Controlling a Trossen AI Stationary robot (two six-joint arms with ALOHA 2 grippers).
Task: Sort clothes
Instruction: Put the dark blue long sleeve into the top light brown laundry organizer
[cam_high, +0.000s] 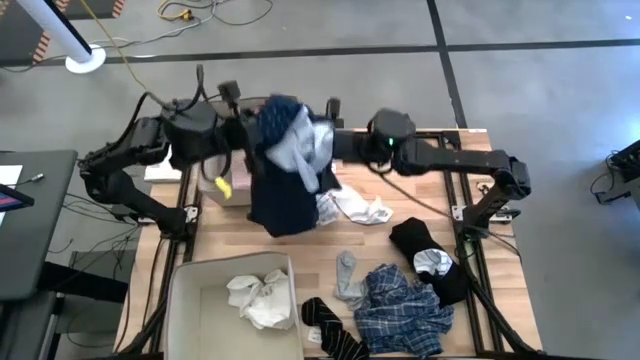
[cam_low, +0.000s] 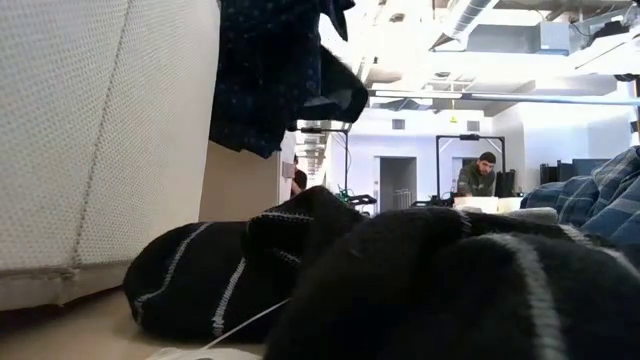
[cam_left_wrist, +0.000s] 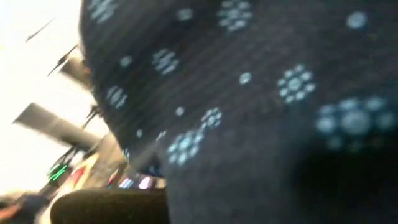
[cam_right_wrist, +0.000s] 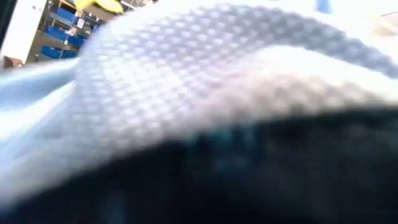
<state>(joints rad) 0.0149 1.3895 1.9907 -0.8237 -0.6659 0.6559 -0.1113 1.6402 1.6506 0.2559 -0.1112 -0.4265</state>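
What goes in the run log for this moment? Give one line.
task: sort clothes | both arms: raised mid-table, jaws shut | held: navy dotted soft garment, hanging above table | box: white garment inside

You cannot see either pincer: the hanging navy dotted soft garment (cam_high: 283, 190) covers both from above and fills the left wrist view as blur. At table level, the black striped socks (cam_low: 300, 270) block most things behind them.

Navy dotted soft garment (cam_high: 283, 195) hanging raised above bench; blue plaid shirt (cam_high: 400, 300) crumpled near front; white cloth (cam_high: 262, 296) bunched in box; black striped socks (cam_high: 330, 325) beside.
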